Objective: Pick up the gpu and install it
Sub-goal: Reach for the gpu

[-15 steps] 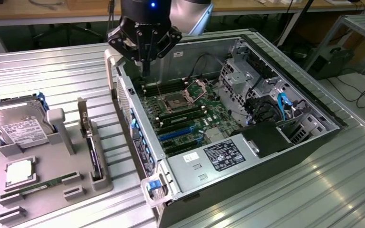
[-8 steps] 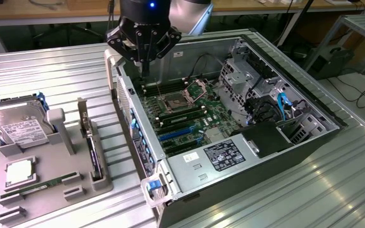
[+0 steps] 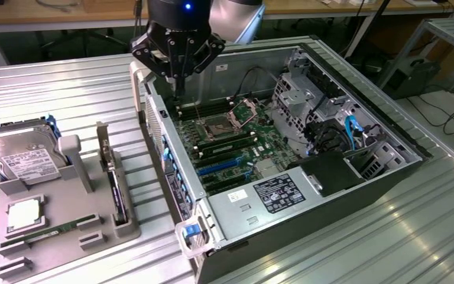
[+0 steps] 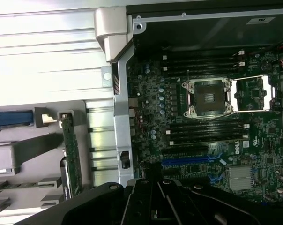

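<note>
We see gripper [image 3: 175,89] clenched on nothing over the open PC case [image 3: 369,96], upper centre of the exterior view, with gpu [image 3: 117,198] on edge in grey tray [image 3: 69,242] lower left, beside hard drive [image 3: 23,155].

Lying on a ribbed metal table [image 3: 69,89]: an open case [image 3: 247,228] on its side, a grey holder [image 3: 85,204] sitting just beside it, toward the exterior view's left.

The gpu [image 3: 118,195] stands on edge (thin, green-faced) in the gray holder [image 3: 61,204].
</note>
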